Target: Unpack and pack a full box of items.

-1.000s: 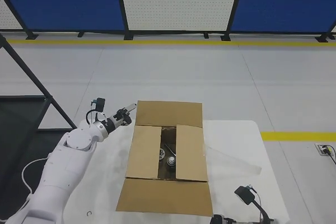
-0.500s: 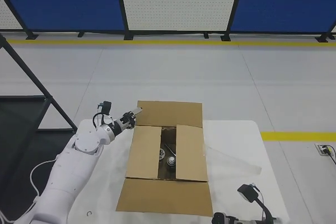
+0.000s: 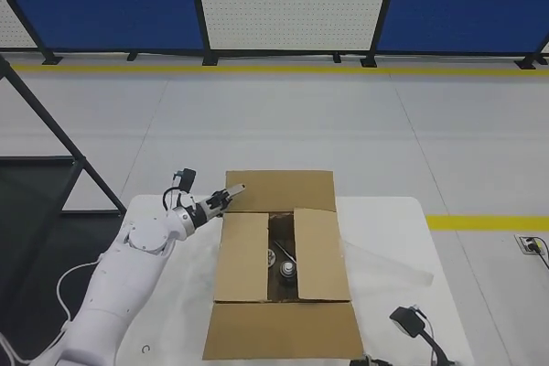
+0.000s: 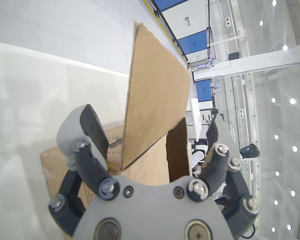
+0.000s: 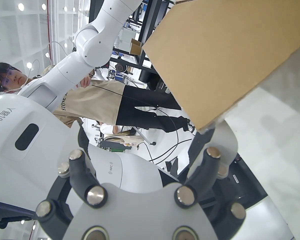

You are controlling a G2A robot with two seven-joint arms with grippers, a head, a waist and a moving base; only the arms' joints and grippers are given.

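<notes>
Cardboard box sits mid-counter, with its side flaps folded in and a gap between them showing a silvery can. The left pincer, fingers apart, straddles the far flap's corner. The right pincer, fingers apart, has one finger touching the near flap's corner.

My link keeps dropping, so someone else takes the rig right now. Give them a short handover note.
Left gripper: open, at the box's far left corner, the far flap's corner between its fingers, not clamped.
Right gripper: open, at the near flap's corner, one finger touching it.
Box on the table: far and near flaps out, two side flaps lying over the top with a gap; items inside.
Done: outer flaps opened.
Left: fold the side flaps back, unpack, repack.
</notes>
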